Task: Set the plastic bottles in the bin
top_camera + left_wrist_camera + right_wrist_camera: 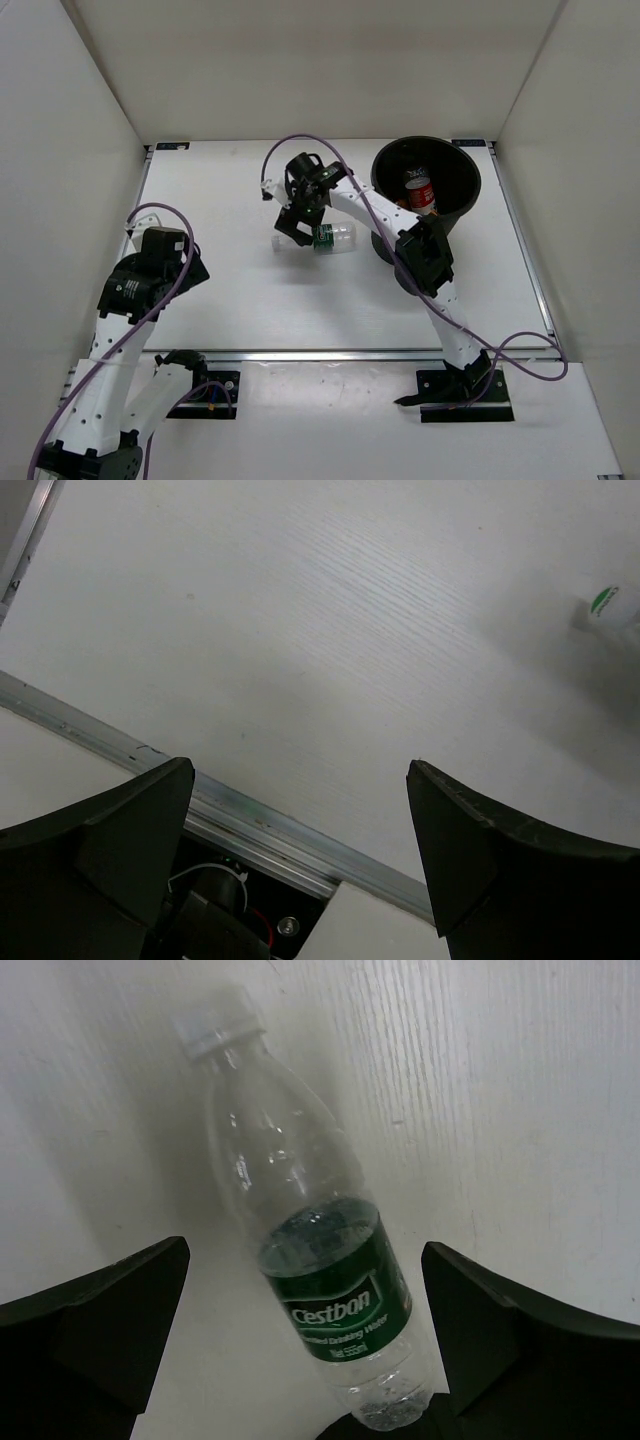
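Plastic bottle [320, 1260] lies between the right tool's wide jaws

The table [230, 290] carries the black bin [465, 200], off to the right of the right tool [303, 225]. A red drink can [420, 190] shows inside the bin. The right tool hangs over the clear, green-labelled bottle, which lies on its side clear of both fingers. The left tool [300, 850], also wide, holds nothing.

Your top view sits high above and behind, facing down on the whole worktop [230, 300] from far off. Your left wrist view looks out between its own jaws, low and slanted, over bare worktop and the metal rail [110, 750] at its near edge. Your right wrist view hangs close above the green-label bottle [325, 1260], which the top view also shows mid-worktop.
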Robot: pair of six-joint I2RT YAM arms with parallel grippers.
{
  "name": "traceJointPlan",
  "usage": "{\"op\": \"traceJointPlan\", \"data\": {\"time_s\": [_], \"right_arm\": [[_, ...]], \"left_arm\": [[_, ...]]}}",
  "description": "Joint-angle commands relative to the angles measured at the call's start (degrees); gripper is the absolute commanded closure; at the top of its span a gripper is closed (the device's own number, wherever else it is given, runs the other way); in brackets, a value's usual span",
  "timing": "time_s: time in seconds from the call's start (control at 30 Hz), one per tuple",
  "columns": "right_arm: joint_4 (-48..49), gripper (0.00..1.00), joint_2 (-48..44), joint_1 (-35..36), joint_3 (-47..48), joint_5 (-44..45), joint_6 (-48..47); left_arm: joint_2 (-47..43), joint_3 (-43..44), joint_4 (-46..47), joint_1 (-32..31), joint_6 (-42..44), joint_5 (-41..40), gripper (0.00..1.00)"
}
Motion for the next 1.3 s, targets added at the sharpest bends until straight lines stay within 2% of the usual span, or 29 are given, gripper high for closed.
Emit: {"op": "traceJointPlan", "data": {"time_s": [0.0,0.2,0.37,0.47,0.5,0.57,0.63,0.67,0.8,0.87,0.97,1.03,1.07,1.13,1.17,1.2,1.27], "right_arm": [[-0.9,0.01,1.5,-1.5,2.0,-4.9,-4.1],[2.1,0.01,1.8,-1.1,-5.7,-4.2,-7.1],[6.6,0.01,2.4,-0.6,-10.0,-3.9,-4.9],[11.3,0.09,1.3,0.9,-12.7,0.4,-3.1],[11.9,0.13,1.0,1.2,-12.6,1.5,-2.1],[12.4,0.29,-1.0,2.1,-11.3,2.1,-0.9],[13.0,0.62,-3.5,2.7,-9.8,2.9,1.8],[12.5,0.65,-5.7,3.3,-8.7,3.3,2.3],[15.0,0.64,-15.9,5.9,-5.4,9.1,5.7],[16.5,0.62,-21.0,6.7,-4.8,16.0,6.4],[22.2,0.61,-31.6,6.1,-7.3,22.3,7.7],[25.1,0.58,-36.7,0.6,-10.2,23.2,10.2],[26.0,0.62,-40.2,-1.1,-11.2,21.7,12.2],[30.2,0.6,-45.1,-11.1,-17.3,13.8,15.3],[32.7,0.6,-48.2,-16.6,-21.6,12.9,17.8],[34.1,0.59,-50.5,-19.0,-23.8,6.3,20.2],[39.4,0.58,-54.0,-28.8,-32.6,-1.8,24.5]], "left_arm": [[0.0,-0.7,-1.7,0.3,1.3,-2.2,0.02],[0.8,-1.3,-1.1,0.7,1.8,-2.3,0.01],[1.4,-1.7,-0.5,0.8,2.3,-1.4,0.01],[1.6,-1.1,-0.5,0.7,2.8,-1.3,0.02],[1.3,-0.6,-0.3,0.8,2.5,-1.4,0.01],[1.4,0.1,0.1,0.8,2.8,-1.4,0.02],[1.2,0.5,0.9,0.9,2.8,-1.2,0.01],[1.0,0.5,1.0,0.8,2.8,-0.6,0.01],[0.2,0.2,3.1,0.3,2.8,0.7,0.01],[-0.5,-0.5,4.5,0.4,2.5,1.5,0.01],[-0.6,-1.7,6.4,0.0,2.6,3.0,0.01],[-0.7,-2.0,7.4,0.1,2.4,2.8,0.01],[-0.9,-2.4,7.5,0.0,2.6,3.1,0.02],[-1.1,-2.4,8.5,0.1,2.1,3.0,0.02],[-1.2,-2.6,8.7,0.3,2.1,3.2,0.01],[-1.3,-2.6,9.1,-0.1,2.2,3.4,0.02],[-1.1,-3.4,9.6,0.0,2.1,4.0,0.02]]}}
